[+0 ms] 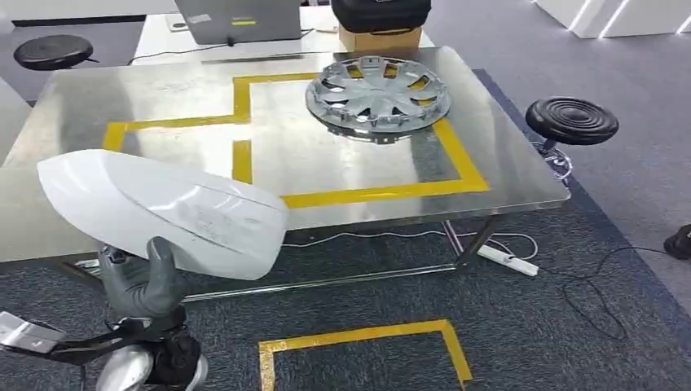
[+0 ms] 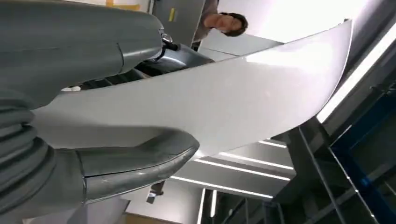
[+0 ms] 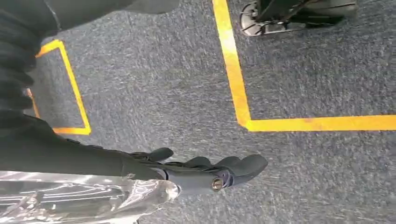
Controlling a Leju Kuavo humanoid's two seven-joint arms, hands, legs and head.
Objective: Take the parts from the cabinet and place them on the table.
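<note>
white shell part point(image 1: 163, 208) gripped by left hand point(image 1: 143, 285) before the table point(image 1: 81, 106).

White glossy part point(image 1: 163, 212) in grey left hand point(image 1: 143, 285). Silver hubcap point(image 1: 377, 96) on bare-metal table point(image 1: 505, 163) with yellow tape lines point(image 1: 383, 194). Carpet point(image 1: 570, 326) dark grey-blue, speckled, yellow tape outline point(image 1: 358, 338). Stools point(image 1: 571, 120) black, ribbed tops. Right hand point(image 3: 205, 170) dark grey/black.

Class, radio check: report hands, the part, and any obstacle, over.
Left hand grips white part, short of table. Right hand hangs empty over carpet, fingers loosely extended. Hubcap already on table; left squares free.
</note>
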